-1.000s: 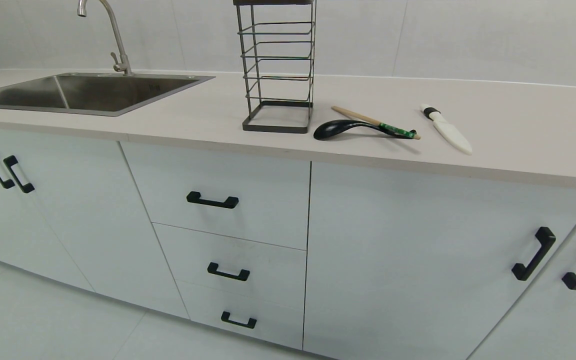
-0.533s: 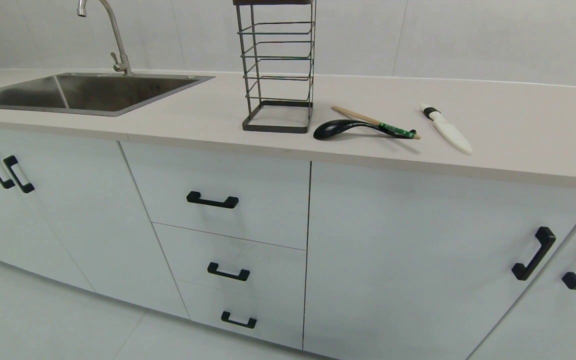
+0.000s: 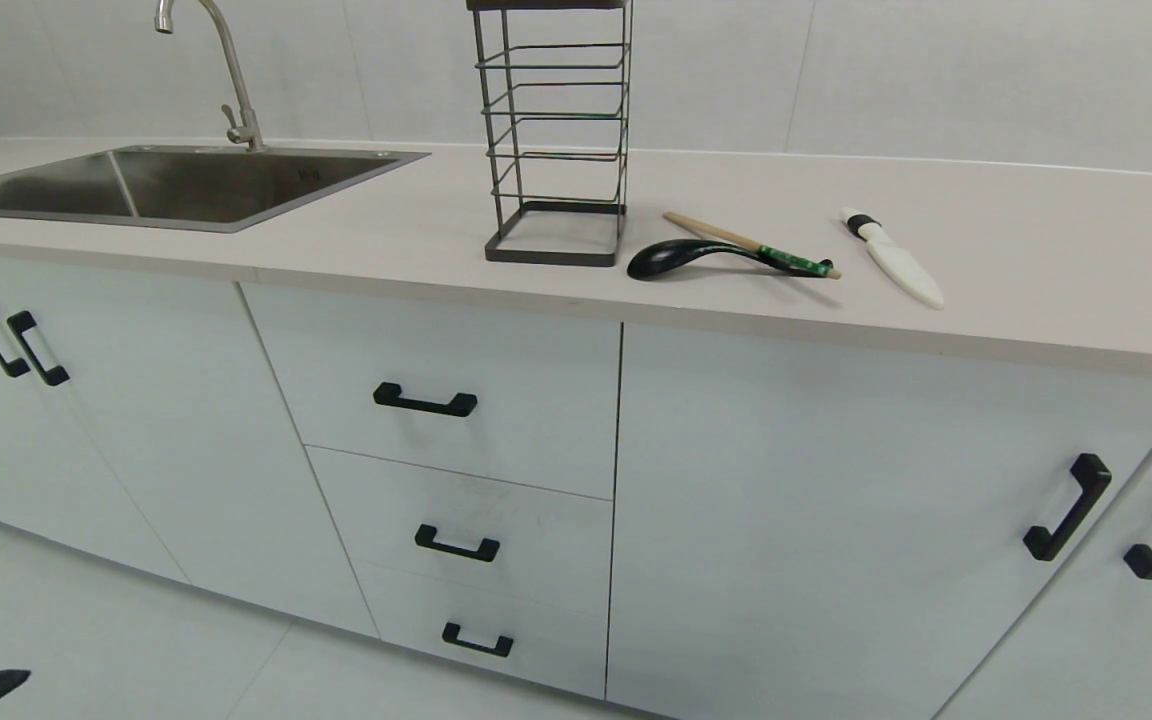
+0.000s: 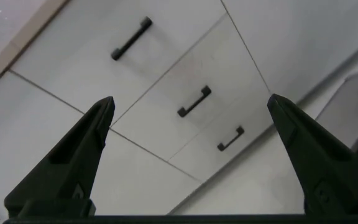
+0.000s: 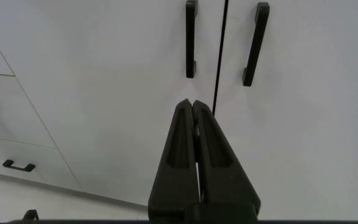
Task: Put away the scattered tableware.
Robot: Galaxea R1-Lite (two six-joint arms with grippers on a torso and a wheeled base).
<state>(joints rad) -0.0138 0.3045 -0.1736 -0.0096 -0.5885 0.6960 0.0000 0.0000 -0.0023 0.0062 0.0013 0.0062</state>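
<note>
On the pale counter (image 3: 1036,240) lie spoon (image 3: 676,256) and knife (image 3: 898,262); left claw (image 4: 190,98) spread, right claw (image 5: 194,103) pressed together

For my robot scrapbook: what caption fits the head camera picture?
Black spoon, wooden chopsticks and white knife lie scattered beside a wire rack on the kitchen counter.

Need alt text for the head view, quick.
A black spoon, a wooden chopstick and a white knife lie loose on the counter, right of an empty wire rack. A sink sits far left; drawers below the counter are closed.
</note>
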